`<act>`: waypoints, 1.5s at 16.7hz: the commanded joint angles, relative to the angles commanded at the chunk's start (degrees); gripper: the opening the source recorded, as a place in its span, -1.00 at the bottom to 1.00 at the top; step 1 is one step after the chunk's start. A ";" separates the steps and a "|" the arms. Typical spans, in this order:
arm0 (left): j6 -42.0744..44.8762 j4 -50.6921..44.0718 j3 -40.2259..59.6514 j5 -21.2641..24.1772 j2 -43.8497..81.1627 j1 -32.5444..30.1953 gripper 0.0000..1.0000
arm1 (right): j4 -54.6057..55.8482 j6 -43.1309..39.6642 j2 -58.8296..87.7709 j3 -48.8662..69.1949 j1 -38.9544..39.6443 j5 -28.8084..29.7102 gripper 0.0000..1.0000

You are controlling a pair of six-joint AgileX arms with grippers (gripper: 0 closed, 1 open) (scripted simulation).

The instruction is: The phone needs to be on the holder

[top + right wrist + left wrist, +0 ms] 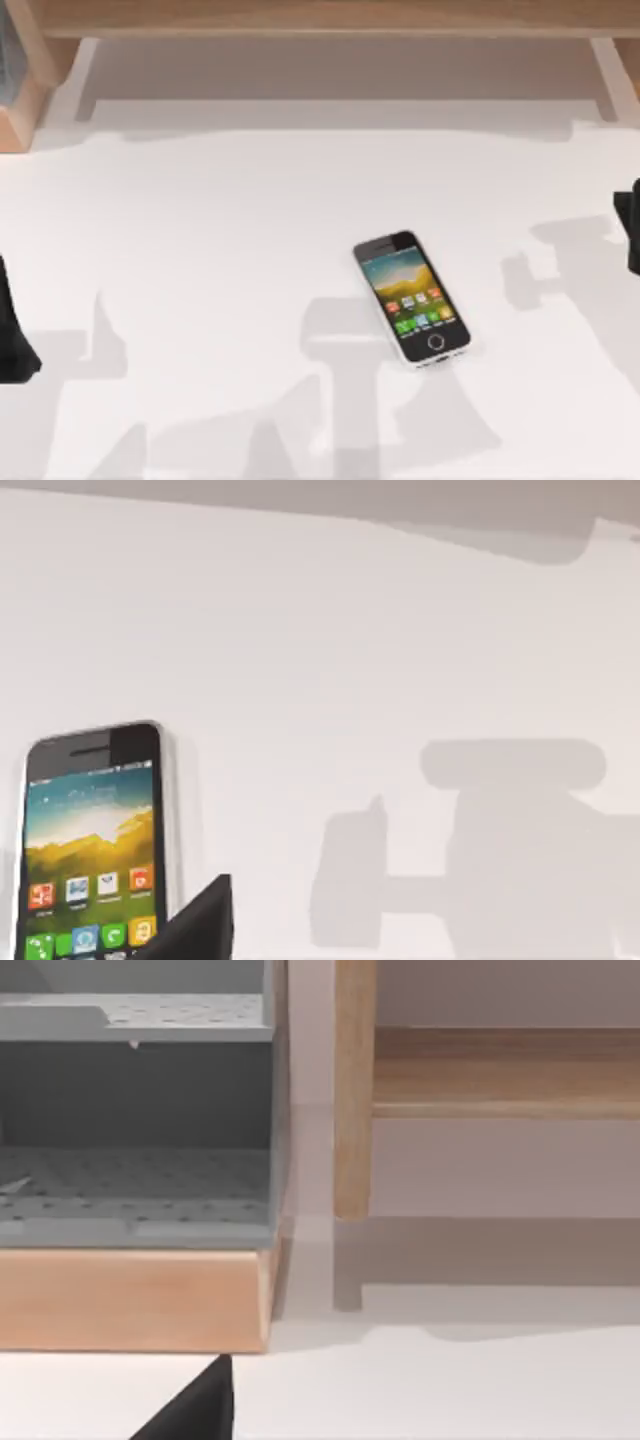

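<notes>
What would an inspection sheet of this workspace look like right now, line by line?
Surface: white table, crossed by shadows.
Job's things: phone lies flat, screen up and lit, right of centre, untouched; its top end also appears in the right wrist view.
Clutter: nothing seen.
Grippers: left arm parked at the left edge, right arm at the right edge.
Cables: nothing seen.
Surroundings: wooden shelf frame along the far side; grey perforated rack on a wooden base.
</notes>
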 joint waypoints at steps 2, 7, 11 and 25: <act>0.00 0.00 0.00 0.00 0.00 0.00 1.00 | -6.58 1.36 13.17 9.39 3.25 0.08 1.00; 0.00 0.00 0.00 0.00 0.00 0.00 1.00 | -21.74 4.76 41.19 31.55 10.83 0.20 1.00; 0.00 0.00 0.00 0.00 0.00 0.00 1.00 | -30.80 7.02 59.16 46.43 15.63 0.17 1.00; 0.00 0.00 0.00 0.00 0.00 0.00 1.00 | -35.03 8.63 73.08 56.41 19.25 0.07 1.00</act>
